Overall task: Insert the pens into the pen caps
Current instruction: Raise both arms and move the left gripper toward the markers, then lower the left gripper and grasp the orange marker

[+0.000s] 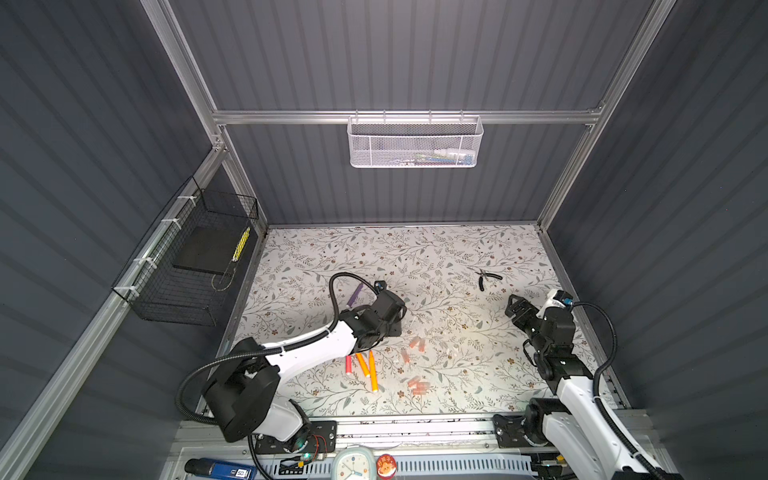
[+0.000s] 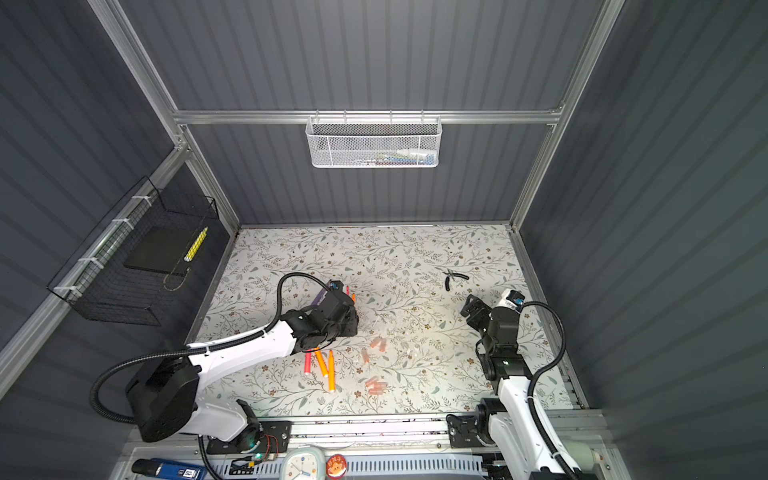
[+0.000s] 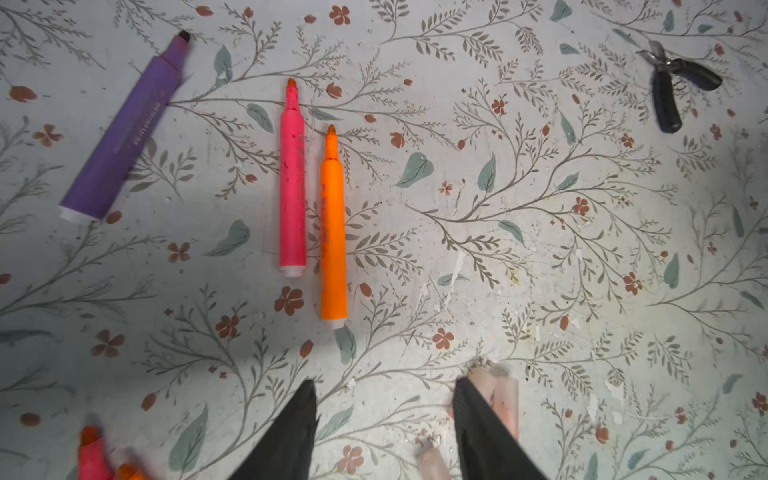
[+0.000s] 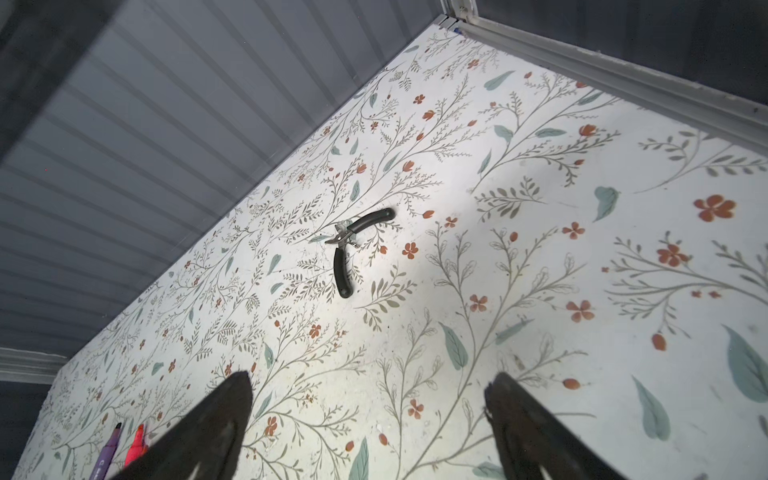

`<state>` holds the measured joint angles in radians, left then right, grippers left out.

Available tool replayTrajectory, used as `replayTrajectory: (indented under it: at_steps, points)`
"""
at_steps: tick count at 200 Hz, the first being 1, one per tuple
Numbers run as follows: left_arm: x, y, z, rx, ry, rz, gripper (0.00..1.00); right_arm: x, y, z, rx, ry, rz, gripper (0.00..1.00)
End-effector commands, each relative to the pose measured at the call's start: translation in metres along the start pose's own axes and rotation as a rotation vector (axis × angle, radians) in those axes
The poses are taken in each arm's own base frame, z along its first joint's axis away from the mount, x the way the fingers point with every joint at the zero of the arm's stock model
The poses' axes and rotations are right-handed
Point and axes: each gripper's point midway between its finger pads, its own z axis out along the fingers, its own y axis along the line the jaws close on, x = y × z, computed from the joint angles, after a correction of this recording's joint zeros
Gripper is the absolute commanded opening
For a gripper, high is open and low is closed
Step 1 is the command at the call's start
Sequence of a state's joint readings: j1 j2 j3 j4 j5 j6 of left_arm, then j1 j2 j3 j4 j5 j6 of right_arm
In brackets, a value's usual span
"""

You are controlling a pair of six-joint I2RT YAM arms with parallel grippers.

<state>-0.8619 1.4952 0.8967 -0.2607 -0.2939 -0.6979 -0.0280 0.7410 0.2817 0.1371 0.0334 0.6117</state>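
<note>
**Left gripper [image 3: 385, 382] low beside the caps, jaws part open with nothing between them; no pen capped yet.**

The step in hand looked like picking up a first cap. One cap [image 3: 500, 399] lay just outside a finger [image 3: 478, 432], not between the jaws, so the next move called for a sideways shift to straddle it before closing. The right gripper [image 4: 370, 376] hung wide open and empty, well apart. A purple pen [image 3: 124, 129], pink pen [image 3: 292, 183] and orange pen [image 3: 333, 232] lay uncapped beyond the left gripper. Three more pens [image 1: 361, 368] lay by the left arm, with other caps [image 1: 417, 343] scattered near them. The caps were small, clear and bunched, so a neighbour could get nudged. The pliers [image 4: 349, 245] lay well clear.
</note>
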Motion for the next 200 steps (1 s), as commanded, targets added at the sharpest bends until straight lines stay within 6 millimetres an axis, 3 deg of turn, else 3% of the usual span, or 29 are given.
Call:
replayTrajectory:
  at_steps: [1, 34, 102, 200]
  points:
    - [-0.007, 0.001, 0.011, -0.063, -0.012, -0.001, 0.52, 0.000, 0.005, -0.003, -0.026, -0.022, -0.031, 0.87]
    - [-0.008, 0.012, 0.029, -0.196, 0.027, 0.042, 0.48, 0.000, 0.006, -0.005, -0.028, -0.036, -0.035, 0.87]
    - [-0.007, 0.020, 0.051, -0.298, 0.048, 0.085, 0.51, -0.001, 0.015, -0.006, -0.036, -0.028, -0.069, 0.93]
    - [-0.001, 0.024, 0.079, -0.318, 0.114, 0.090, 0.47, 0.000, 0.023, -0.002, -0.029, -0.013, -0.109, 0.99]
